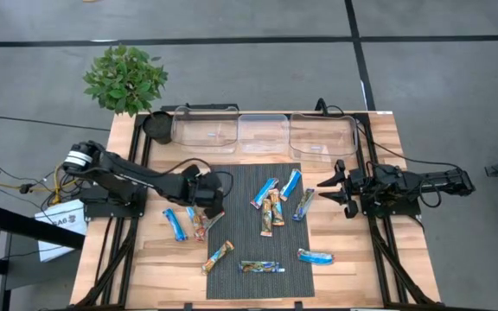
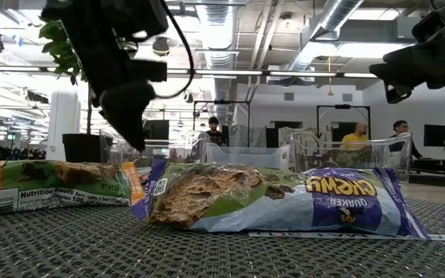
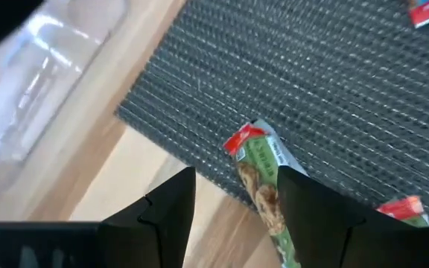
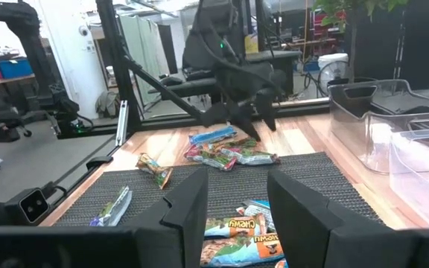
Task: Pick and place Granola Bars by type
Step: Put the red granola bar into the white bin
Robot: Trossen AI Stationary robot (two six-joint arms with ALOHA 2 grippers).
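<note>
granola bars in glossy wrappers lie scattered over the dark woven mat [image 1: 253,226] and the bare wood to its left, none yet in the three clear plastic bins [image 1: 264,134] along the far edge of the wooden table [image 1: 370,259]. your left gripper [image 1: 207,201] hovers over the mat's left border with its fingers [image 3: 159,216] spread apart and nothing between them. just below it lies a small cluster: a green-and-tan bar with a red end [image 3: 263,175] half on the mat, half on the wood, with a bright blue bar [image 1: 174,225] beside it.

to take the green-and-tan bar well, turn the wrist so the jaws straddle its narrow width, not its length, and centre over its middle before you descend. in the left wrist view it sits closer to one finger than the other, so shift sideways first. come down until the tips just meet the surface, since the wrapper is slick and flat and may slide out of a shallow pinch. watch the neighbouring bars; i judge they are close enough to be dragged along.

your right gripper [image 1: 340,184] waits at the mat's right edge, fingers [image 4: 192,205] parted and empty.
</note>
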